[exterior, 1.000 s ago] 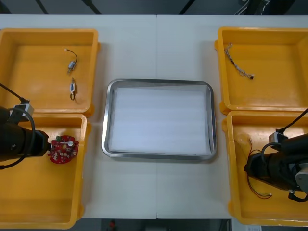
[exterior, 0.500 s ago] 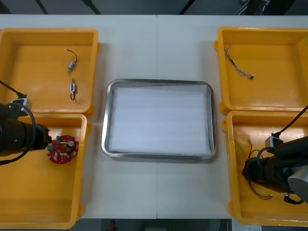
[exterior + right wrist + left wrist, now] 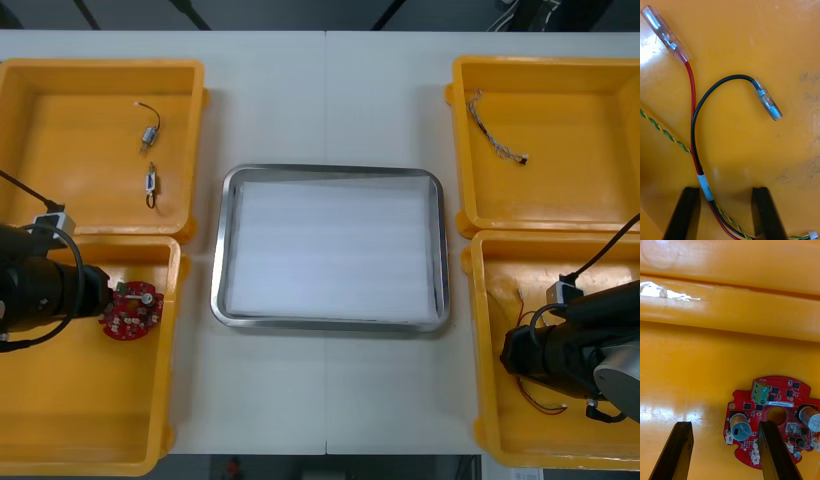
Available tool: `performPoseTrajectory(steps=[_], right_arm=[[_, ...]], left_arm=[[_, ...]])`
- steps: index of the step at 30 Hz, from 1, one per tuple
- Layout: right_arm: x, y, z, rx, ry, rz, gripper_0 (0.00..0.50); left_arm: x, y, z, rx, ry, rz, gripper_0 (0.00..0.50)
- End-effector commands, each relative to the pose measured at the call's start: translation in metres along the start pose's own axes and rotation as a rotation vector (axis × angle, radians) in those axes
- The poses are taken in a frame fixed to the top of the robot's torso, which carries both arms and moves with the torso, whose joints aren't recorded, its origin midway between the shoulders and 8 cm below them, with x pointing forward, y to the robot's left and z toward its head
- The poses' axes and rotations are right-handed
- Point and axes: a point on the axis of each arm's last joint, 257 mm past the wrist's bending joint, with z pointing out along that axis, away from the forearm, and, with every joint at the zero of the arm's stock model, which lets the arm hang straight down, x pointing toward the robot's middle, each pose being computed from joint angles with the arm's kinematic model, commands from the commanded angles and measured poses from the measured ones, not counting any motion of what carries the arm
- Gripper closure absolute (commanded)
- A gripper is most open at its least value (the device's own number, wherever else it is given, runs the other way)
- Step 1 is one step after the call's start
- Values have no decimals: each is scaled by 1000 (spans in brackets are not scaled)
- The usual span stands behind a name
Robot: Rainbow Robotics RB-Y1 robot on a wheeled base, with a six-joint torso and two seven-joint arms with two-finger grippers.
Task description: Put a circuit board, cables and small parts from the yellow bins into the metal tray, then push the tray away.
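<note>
The cable [image 3: 694,157] lies lengthwise straight out from between the right gripper [image 3: 725,191] fingers. Its red lead runs on ahead to a clear-sleeved metal end, while the black lead hooks round to one side and ends in a like terminal. A white band [image 3: 706,187] wraps the two leads just inside one finger, and a thin twisted yellow-green strand crosses slantwise beside them. This pincer stands spread wide, straddling the thin wires without pinching them, over the glossy, scuffed floor of the near yellow bin [image 3: 540,270]. The left gripper [image 3: 723,424] is also spread and grips nothing. The round red circuit board [image 3: 771,420] lies flat, with one finger [image 3: 769,442] over its middle and parts of the disc on both sides of that finger; whether they touch cannot be told. The board has no long axis. Its green terminal block faces away from the fingers, toward the smooth ridged bin wall, and silver cylinders flank its central hole. The metal tray [image 3: 225,250], white inside, sits well apart between both pincers.
</note>
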Motion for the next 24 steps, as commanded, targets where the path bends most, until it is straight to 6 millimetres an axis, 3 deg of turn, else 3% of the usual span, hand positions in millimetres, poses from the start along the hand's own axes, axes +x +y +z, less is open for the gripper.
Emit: performPoseTrajectory(steps=[1,2,13,24], right_arm=[[6,15,3,-30,6,-75,457],[6,15,3,-30,6,-76,500],[-6,14,0,-21,-23,-97,500],[-55,3,-39,-4,-59,-187,500]], left_arm=[[-11,-15,5,30,-29,-80,0],[-11,-15,5,30,-28,-82,0],[-4,-14,9,24,-14,-82,0],[2,-14,12,22,1,-81,0]])
